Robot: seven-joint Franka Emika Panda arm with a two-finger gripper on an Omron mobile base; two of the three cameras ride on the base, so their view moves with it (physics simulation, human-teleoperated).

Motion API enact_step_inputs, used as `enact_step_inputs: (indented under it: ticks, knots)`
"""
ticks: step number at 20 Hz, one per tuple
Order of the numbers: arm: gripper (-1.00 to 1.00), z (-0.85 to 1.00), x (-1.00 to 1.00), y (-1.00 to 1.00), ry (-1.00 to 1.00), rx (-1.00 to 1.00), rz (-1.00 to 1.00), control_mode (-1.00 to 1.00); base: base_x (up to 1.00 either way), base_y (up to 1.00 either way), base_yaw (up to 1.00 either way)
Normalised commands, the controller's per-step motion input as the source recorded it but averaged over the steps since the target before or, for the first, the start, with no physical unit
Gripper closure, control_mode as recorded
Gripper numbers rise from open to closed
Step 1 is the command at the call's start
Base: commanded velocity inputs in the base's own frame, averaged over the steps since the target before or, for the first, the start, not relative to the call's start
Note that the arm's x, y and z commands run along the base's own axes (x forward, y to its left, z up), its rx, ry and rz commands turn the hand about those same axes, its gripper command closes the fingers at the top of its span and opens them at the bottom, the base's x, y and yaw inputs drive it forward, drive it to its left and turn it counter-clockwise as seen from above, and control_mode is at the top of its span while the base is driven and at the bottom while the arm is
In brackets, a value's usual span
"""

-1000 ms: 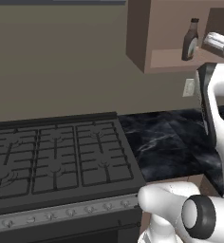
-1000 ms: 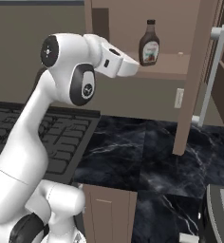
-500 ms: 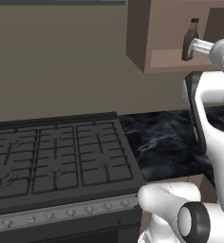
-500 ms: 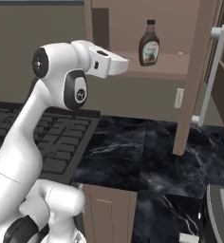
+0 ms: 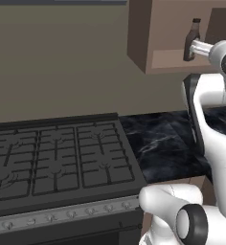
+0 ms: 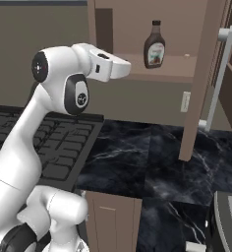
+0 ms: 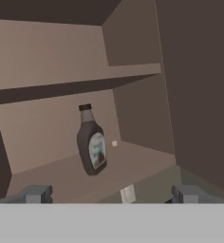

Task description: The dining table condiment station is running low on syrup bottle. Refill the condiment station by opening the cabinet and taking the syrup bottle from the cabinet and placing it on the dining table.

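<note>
In the right base view, the black gas stove (image 6: 49, 142) occupies the left of the frame, with the marble desk (image 6: 152, 162) beside it. The gripper (image 7: 112, 195) sits at the bottom of the hand view; its jaws stand wide apart, holding nothing. The syrup bottle (image 7: 91, 142) stands upright at frame centre, on the lower shelf of the cabinet (image 7: 194, 95), well apart from the fingertips (image 7: 36, 193). Judged rigid, light and smooth-sided, it may slip; grip the rounded body below the narrow neck. The cabinet holds the bottle; the upper shelf appears bare. The door (image 6: 204, 78) stands open at right.
</note>
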Motion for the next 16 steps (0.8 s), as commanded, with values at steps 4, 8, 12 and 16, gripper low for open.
enact_step_inputs:
  ticks: [4,8,12,16]
  knots:
    - [-1.0,0.0,0.28,0.0,0.0,0.0,0.0,-1.0,0.0,0.0,0.0]
    - [-1.0,0.0,0.46,0.05,0.0,0.0,0.0,-1.0,0.0,0.0,0.0]
    - [-1.0,0.0,0.54,0.11,0.0,0.0,0.0,-1.0,0.0,0.0,0.0]
    - [-1.0,0.0,0.64,0.13,0.0,0.0,0.0,-1.0,0.0,0.0,0.0]
